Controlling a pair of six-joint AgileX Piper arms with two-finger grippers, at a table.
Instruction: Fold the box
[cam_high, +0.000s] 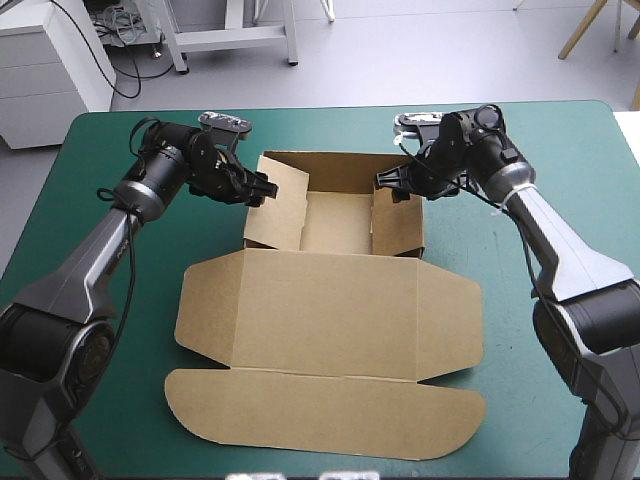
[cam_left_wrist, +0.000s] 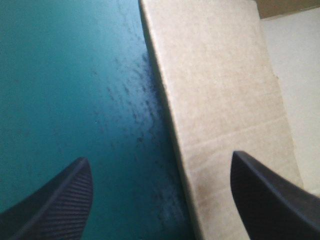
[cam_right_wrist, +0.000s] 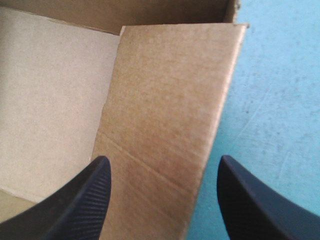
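Left end effector (cam_high: 265, 188) and right end effector (cam_high: 388, 181), we noted, stood wide, each astride a wall of the box (cam_high: 330, 310).

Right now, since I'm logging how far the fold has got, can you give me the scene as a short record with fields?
box: brown, far part formed into an open tray, walls raised
lid: flat on the teal-green cover, toward the near edge
left claw: open, straddling the tray's left wall
right claw: open, straddling the right wall
contact: cannot tell whether either claw touches the board
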